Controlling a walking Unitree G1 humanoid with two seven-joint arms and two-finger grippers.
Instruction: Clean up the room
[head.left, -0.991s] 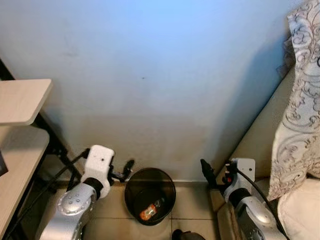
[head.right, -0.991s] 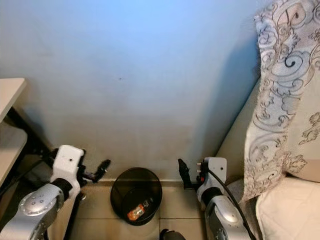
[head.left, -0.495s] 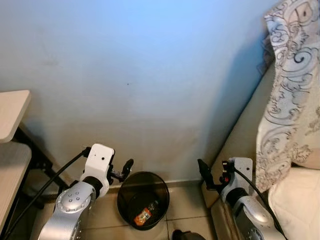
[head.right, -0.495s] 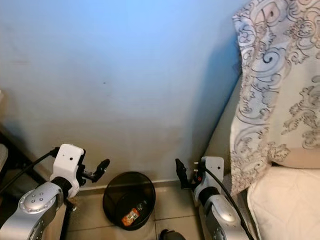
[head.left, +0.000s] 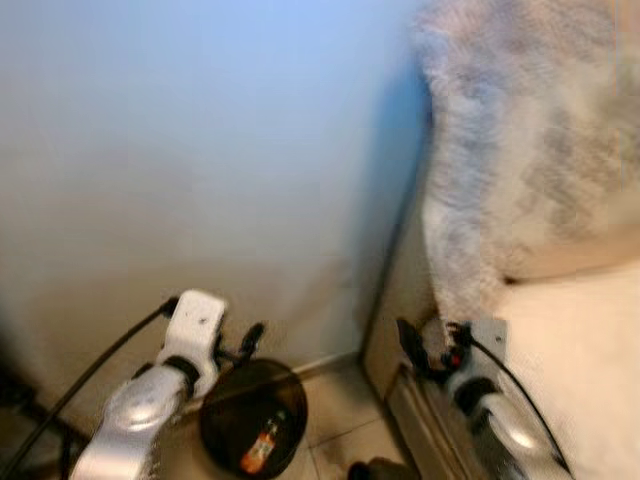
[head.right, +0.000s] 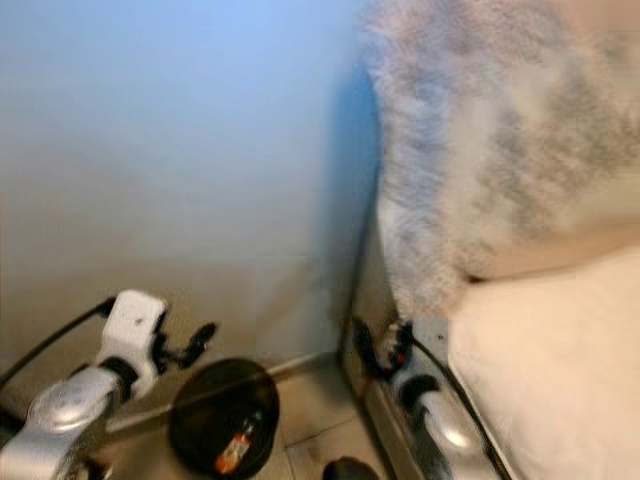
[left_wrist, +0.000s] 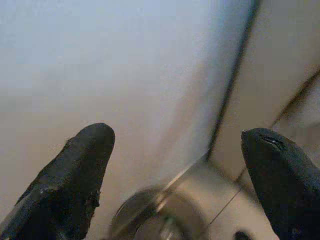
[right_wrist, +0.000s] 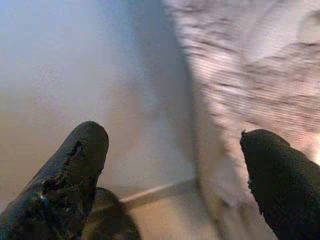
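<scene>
While the head views are smeared by camera motion, the layout reads well enough: a round black waste bin (head.left: 252, 418) stands on the tiled floor (head.left: 335, 400) against the blue-grey wall (head.left: 200, 150), and an orange-labelled piece of litter (head.left: 258, 446) lies inside it, tilted with its long axis running roughly toward the wall. The left gripper (head.left: 248, 343) hangs above and slightly left of the bin, fingers spread wide with nothing between them; the left wrist view confirms the wide gap, with the bin rim visible below between the two black fingers (left_wrist: 70, 180). The right gripper (head.left: 420, 350) sits well to the right of the bin, beside the base of the bed (head.left: 570, 330), also spread wide and empty; its wrist view shows wall, a floor edge and the patterned bedcover (right_wrist: 250, 65) ahead. Key relation: the bin lies below and slightly right of the left gripper, and left of the right gripper, so the left arm is clearly the nearer one. Judgement: no loose item within reach of either gripper can be made out, so the next pickup probably calls for a fresh target elsewhere, with the bin position as reference for the drop. Blur limits certainty on small floor objects; a dark shape (head.left: 375, 468) at the bottom edge cannot be identified.
</scene>
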